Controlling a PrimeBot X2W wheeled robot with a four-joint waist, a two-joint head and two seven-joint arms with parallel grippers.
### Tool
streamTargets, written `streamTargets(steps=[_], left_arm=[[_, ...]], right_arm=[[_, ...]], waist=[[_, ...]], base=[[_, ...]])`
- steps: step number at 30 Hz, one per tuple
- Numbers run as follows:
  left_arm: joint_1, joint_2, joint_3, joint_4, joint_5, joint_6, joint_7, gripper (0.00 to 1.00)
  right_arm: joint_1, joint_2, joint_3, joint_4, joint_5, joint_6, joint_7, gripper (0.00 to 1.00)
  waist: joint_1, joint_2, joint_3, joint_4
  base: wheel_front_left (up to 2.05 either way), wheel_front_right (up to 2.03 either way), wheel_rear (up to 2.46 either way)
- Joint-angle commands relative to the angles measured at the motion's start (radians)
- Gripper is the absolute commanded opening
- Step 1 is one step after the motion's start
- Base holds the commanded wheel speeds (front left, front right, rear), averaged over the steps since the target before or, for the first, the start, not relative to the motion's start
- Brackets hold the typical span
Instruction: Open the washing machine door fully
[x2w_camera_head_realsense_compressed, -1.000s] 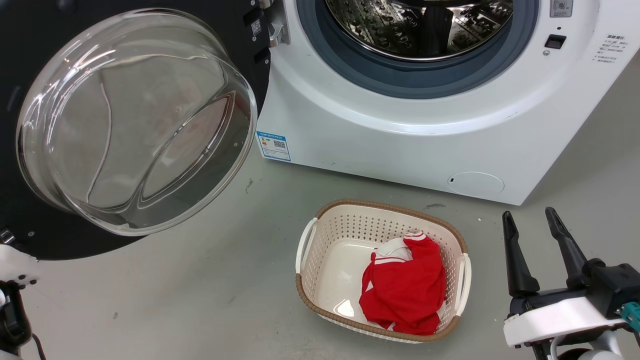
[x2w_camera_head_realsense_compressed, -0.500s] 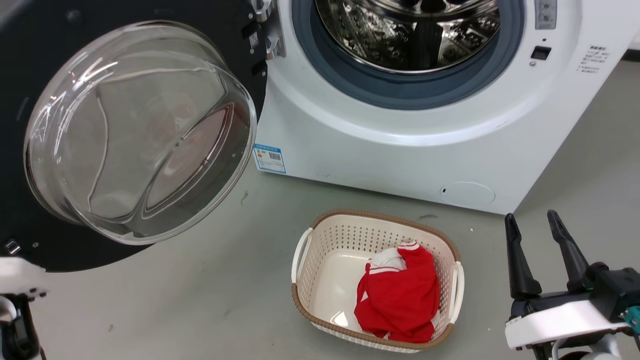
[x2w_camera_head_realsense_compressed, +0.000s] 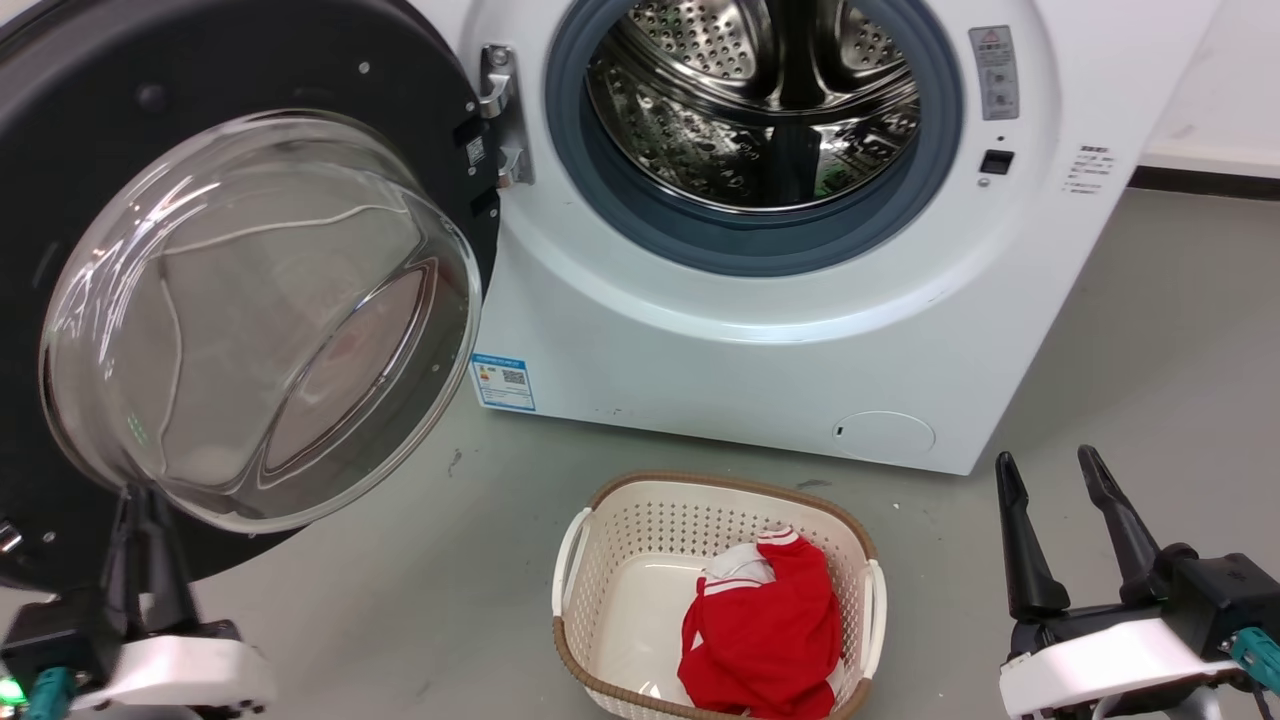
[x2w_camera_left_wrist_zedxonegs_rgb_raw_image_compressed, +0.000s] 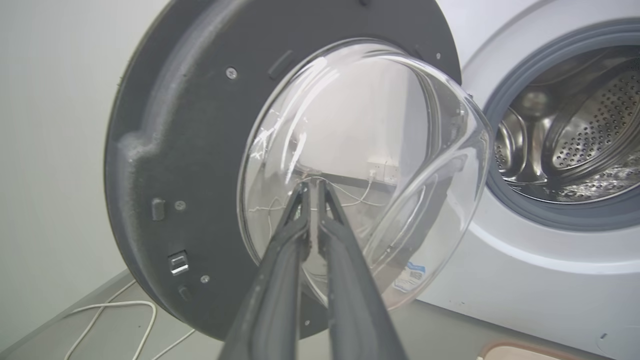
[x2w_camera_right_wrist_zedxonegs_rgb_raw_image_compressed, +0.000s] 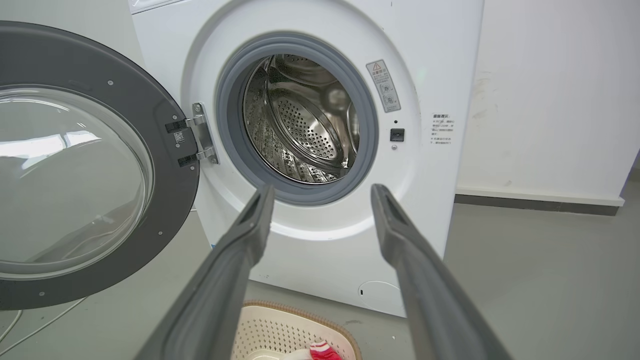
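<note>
Left tool (x2w_camera_head_realsense_compressed: 145, 500) at 7 o'clock of the head view, drawn together to a thin slit, clamped on nothing. In the left wrist view, fingertips (x2w_camera_left_wrist_zedxonegs_rgb_raw_image_compressed: 298, 205) aimed at 12 o'clock into the glass bowl (x2w_camera_left_wrist_zedxonegs_rgb_raw_image_compressed: 360, 165) of the door (x2w_camera_left_wrist_zedxonegs_rgb_raw_image_compressed: 190, 150); touching the glass or just short of it, impossible to tell. Right tool (x2w_camera_head_realsense_compressed: 1045, 460) at 5 o'clock, spread wide and empty, well apart from door and machine alike.

Between the two, at 6 o'clock on the floor (x2w_camera_head_realsense_compressed: 400, 600), a basket (x2w_camera_head_realsense_compressed: 720, 485) with a red garment (x2w_camera_head_realsense_compressed: 760, 640) inside, near the machine's front but apart from it.

Farther off, the washing machine (x2w_camera_head_realsense_compressed: 750, 340) at 12 to 1 o'clock, drum (x2w_camera_head_realsense_compressed: 750, 110) laid bare. Door hung on the hinge (x2w_camera_head_realsense_compressed: 495, 110) at 9 o'clock of the opening, swung out to 10 o'clock of the head view, inner face turned toward the robot.

Judged open wide already, with perhaps a little swing left. Left arm by far the nearer, door dead ahead of it at 12 o'clock. Hinge axis upright, so any last push best kept level, against the inner face out toward its free edge, away from the opening. Likely risk: closed tips skating off the curved glass.
</note>
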Motion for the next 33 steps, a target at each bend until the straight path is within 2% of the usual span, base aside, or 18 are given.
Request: streamTargets(steps=[1, 9, 19, 24, 33], left_arm=[[0.011, -0.010, -0.016, -0.011, 0.003, 0.000, 0.008, 1.00], [-0.037, -0.042, -0.109, -0.024, 0.031, -0.024, 0.012, 1.00], [-0.167, -0.114, -0.199, -0.004, 0.071, -0.054, -0.007, 1.00], [-0.189, -0.144, -0.206, -0.009, 0.099, -0.050, -0.009, 1.00], [-0.097, -0.169, -0.198, 0.003, 0.154, -0.037, -0.010, 1.00]], right_arm=[[0.012, 0.002, 0.002, -0.002, -0.003, 0.000, 0.003, 1.00], [0.004, 0.002, 0.012, -0.009, -0.011, 0.000, 0.006, 1.00], [-0.015, 0.002, -0.002, -0.038, -0.051, 0.000, 0.021, 1.00], [-0.015, 0.002, -0.003, -0.052, -0.064, 0.000, 0.028, 1.00], [0.013, 0.002, 0.006, -0.055, -0.047, 0.000, 0.019, 1.00]], waist=[[0.0001, 0.0000, -0.011, -0.016], [0.0001, 0.0000, -0.024, -0.083], [0.0001, 0.0000, -0.024, -0.159], [0.0001, 0.0000, -0.025, -0.186], [0.0001, 0.0000, -0.027, -0.206]], base=[[0.00, 0.00, 0.00], [0.00, 0.00, 0.00], [0.00, 0.00, 0.00], [0.00, 0.00, 0.00], [0.00, 0.00, 0.00]])
